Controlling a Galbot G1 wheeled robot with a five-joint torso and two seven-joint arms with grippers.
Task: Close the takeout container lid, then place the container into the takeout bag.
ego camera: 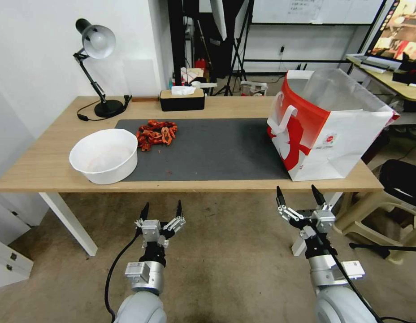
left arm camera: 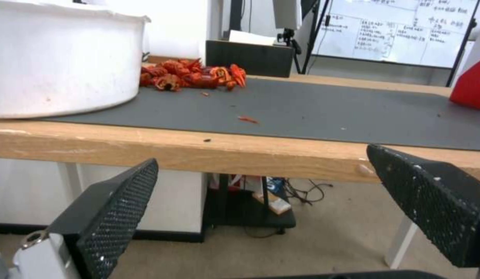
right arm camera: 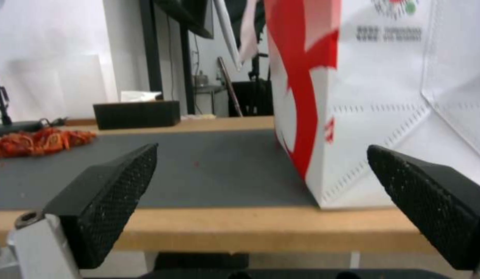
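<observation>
Item 1: large white paper takeout bag with red side panels (ego camera: pixel 327 130), upright and open-mouthed at the right end of the wooden bench (ego camera: pixel 46 166), standing partly on the dark grey mat (ego camera: pixel 208 148).

Item 2: right hand (ego camera: pixel 301 194), fingers spread apart, empty, held before the bench's front edge directly in front of the bag; plainly the nearer arm to it.

Item 3: left hand (ego camera: pixel 162 210), likewise spread and empty, held low before the mat's left half.

Item 4: big white round bowl (ego camera: pixel 104 154) at the left, pile of red crayfish shells (ego camera: pixel 155 133) just to its right.

Item 5: the clear clamshell container cannot be located on the bench, so its bearing from either hand cannot be told.
</observation>
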